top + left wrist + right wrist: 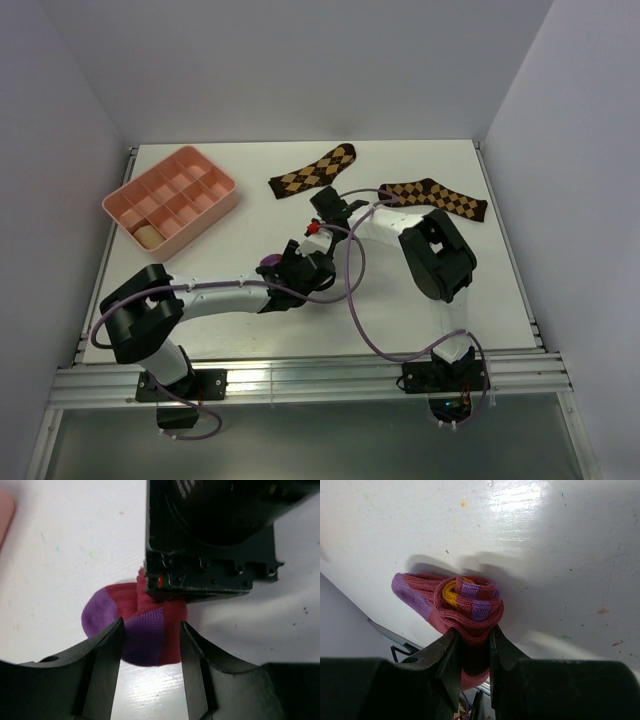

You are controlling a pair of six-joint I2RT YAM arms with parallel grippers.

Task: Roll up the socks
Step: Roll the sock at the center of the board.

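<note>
As crimson sock [465,605] is soft, springy | roll is pinched across coil by right gripper [473,632] | toe is straddled by left gripper [151,625], hold unclear

**Both end effectors meet on one sock**

Our left arm [215,293] lies low, its forearm stretched rightward from the base. The left end effector [151,625] angles downward with its fingers [107,655] partly apart, one on each side of the crimson sock [470,602]. We cannot tell whether they press it. Our right arm [438,255] rises from its base, folds at the elbow and runs leftward. The right end effector [473,632] has its fingers pinched narrow on the rolled end of that sock. Its body sits close in front of our left fingertips.
</note>
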